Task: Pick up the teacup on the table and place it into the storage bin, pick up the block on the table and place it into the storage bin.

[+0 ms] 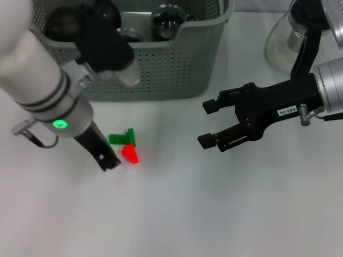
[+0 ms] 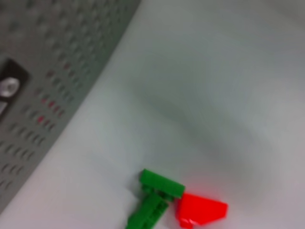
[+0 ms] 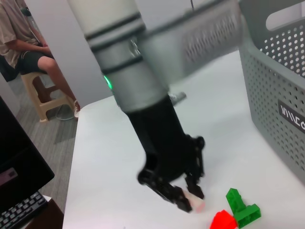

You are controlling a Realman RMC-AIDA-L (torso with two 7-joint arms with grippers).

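Note:
A green block (image 1: 123, 138) and a red block (image 1: 130, 154) lie touching on the white table, in front of the grey-green storage bin (image 1: 177, 69). My left gripper (image 1: 110, 160) hangs low just left of them, mostly closed with nothing in it; the right wrist view shows it (image 3: 190, 200) beside the green block (image 3: 240, 207) and the red block (image 3: 223, 221). The left wrist view looks down on the green block (image 2: 155, 200), the red block (image 2: 202, 212) and the bin wall (image 2: 38, 71). No teacup stands on the table; round glass vessels (image 1: 169, 19) sit inside the bin. My right gripper (image 1: 210, 123) hovers open to the right.
A glass teapot (image 1: 300, 32) stands at the back right, behind my right arm. A seated person (image 3: 28, 43) and a stool are beyond the table's far edge in the right wrist view.

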